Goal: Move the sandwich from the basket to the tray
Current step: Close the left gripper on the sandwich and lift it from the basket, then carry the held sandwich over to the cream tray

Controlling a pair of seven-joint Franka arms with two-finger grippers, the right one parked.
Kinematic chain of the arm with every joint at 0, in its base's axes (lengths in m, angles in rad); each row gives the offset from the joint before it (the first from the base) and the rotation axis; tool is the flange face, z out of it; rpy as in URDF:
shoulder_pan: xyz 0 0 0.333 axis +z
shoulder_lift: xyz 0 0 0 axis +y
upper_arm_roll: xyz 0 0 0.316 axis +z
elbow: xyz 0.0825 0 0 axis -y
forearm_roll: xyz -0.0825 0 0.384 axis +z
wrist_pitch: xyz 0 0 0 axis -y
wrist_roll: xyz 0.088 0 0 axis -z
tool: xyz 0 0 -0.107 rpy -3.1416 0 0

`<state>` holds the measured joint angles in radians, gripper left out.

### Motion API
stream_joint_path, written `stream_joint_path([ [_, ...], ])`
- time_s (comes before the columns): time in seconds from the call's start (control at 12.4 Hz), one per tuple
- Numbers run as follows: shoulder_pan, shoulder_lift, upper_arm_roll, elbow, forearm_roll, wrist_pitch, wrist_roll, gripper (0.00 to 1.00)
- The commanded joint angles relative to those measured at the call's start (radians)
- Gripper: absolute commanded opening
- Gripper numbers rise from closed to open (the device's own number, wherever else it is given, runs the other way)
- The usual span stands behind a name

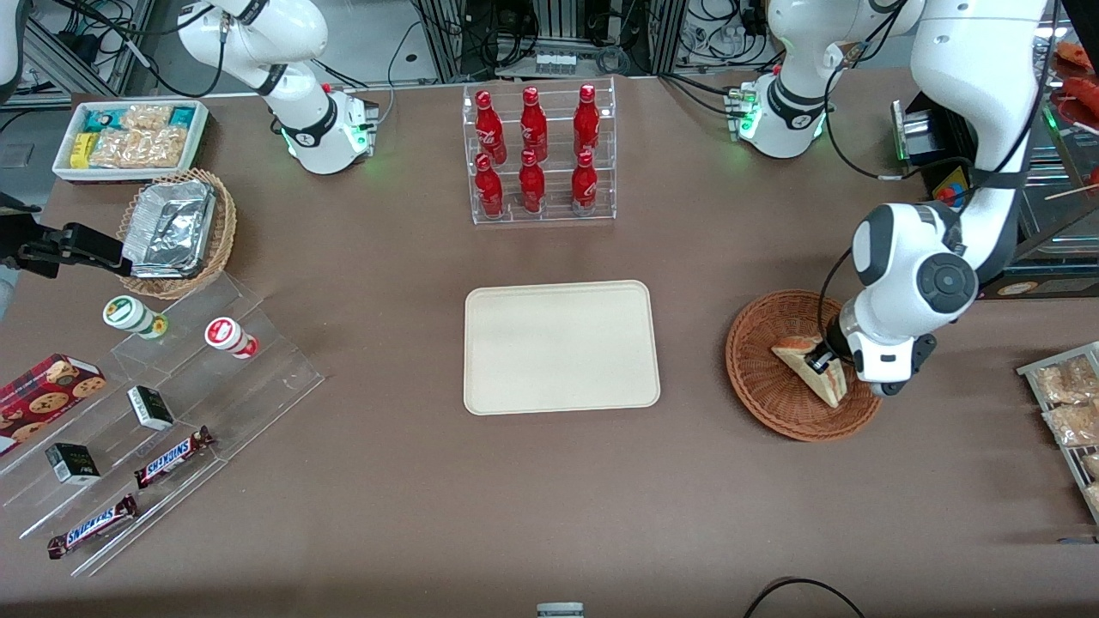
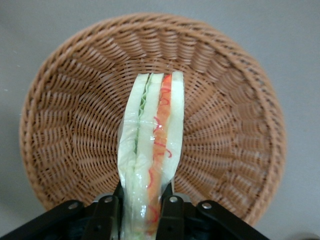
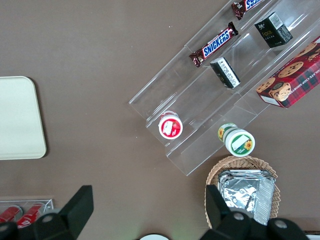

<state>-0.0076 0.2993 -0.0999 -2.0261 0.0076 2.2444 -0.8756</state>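
The sandwich (image 2: 152, 160) is lifted above the basket (image 1: 764, 378), cut edge up, and my gripper (image 2: 142, 207) has closed on its wide end, a finger (image 2: 170, 215) pressing each bread face. It looks light and soft, with slick wrap (squeeze hard and I expect the filling to bulge), so a gentle hold low on the bread seems right. My wrist view shows the clamp and the filling stripes; the front view shows the tray (image 1: 562, 348) empty, toward the counter's (image 1: 549, 515) middle.
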Motion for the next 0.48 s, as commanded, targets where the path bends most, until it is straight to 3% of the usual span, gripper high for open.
stream_joint_path([
  [0.0, -0.012, 0.004, -0.029, 0.13, -0.003, -0.162, -0.011, 0.0],
  [0.24, -0.038, 0.015, -0.078, 0.17, 0.002, -0.19, 0.071, 0.0],
  [0.4, -0.132, 0.03, -0.084, 0.19, 0.0, -0.201, 0.079, 0.0],
])
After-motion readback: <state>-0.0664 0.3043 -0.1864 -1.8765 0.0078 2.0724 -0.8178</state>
